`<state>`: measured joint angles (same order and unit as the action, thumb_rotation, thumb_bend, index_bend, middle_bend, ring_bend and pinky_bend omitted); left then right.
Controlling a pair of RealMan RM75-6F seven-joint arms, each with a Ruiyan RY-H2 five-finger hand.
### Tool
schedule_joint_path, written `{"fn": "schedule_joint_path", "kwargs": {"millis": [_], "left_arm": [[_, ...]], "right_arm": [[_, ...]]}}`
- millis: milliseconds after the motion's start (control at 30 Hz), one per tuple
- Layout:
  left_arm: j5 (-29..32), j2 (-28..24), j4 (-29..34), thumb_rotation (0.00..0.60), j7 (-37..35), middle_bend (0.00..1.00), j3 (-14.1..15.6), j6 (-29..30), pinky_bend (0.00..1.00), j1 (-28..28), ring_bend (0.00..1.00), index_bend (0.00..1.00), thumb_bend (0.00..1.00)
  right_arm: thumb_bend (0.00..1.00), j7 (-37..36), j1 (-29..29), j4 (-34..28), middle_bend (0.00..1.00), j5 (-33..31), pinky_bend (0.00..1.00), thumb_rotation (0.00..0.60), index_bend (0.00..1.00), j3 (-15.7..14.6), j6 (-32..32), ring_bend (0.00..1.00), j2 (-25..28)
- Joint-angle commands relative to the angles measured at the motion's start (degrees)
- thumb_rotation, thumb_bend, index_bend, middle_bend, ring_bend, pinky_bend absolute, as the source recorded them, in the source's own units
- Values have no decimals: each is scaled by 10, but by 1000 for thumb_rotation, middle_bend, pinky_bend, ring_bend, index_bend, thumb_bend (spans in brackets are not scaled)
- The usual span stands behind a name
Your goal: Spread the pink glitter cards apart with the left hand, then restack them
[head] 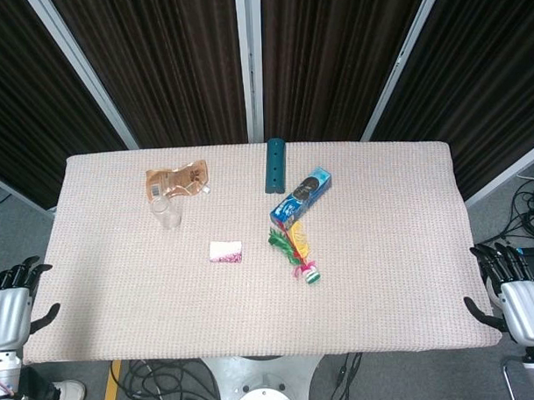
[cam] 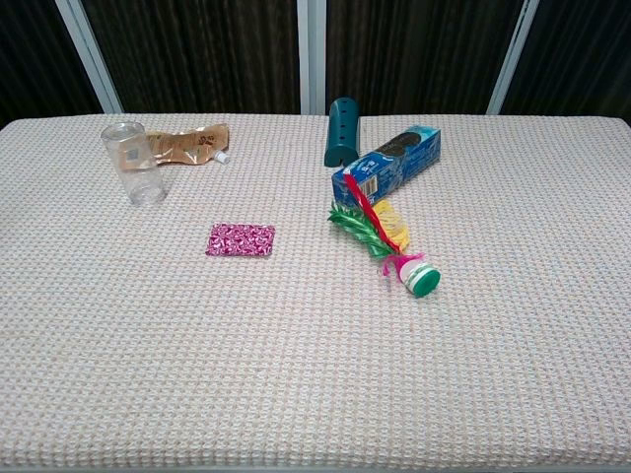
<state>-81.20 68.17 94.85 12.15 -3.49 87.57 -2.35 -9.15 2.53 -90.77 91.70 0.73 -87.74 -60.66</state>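
Observation:
The pink glitter cards (head: 226, 251) lie in one neat stack on the woven table cover, left of centre; the chest view shows the stack (cam: 241, 239) flat and squared. My left hand (head: 12, 298) hangs off the table's left edge, fingers apart, holding nothing, far from the cards. My right hand (head: 514, 290) sits off the right front corner, likewise empty with fingers apart. Neither hand appears in the chest view.
A clear glass (head: 166, 212) and a crumpled brown pouch (head: 178, 179) stand behind the cards to the left. A teal block (head: 275, 165), a blue biscuit box (head: 301, 198) and a feathered shuttlecock (head: 297, 251) lie to the right of the cards.

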Motion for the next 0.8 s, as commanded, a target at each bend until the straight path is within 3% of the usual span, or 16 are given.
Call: {"fn": "schedule_joint_path", "kwargs": {"millis": [33,800], "left_arm": [[1,0,0,600,-1,276,-1,-1,231,-1,229,335,254],[-18,-12,-2,600,-5,276,1,-9,232,-10,229,335,254]], "right_arm": [[184,0,-1,0,101,-1,0,593,130,0,-1,0,-1],[184,1,-5,4,102,-3,0,595,131,4,-7,0,-1]]}}
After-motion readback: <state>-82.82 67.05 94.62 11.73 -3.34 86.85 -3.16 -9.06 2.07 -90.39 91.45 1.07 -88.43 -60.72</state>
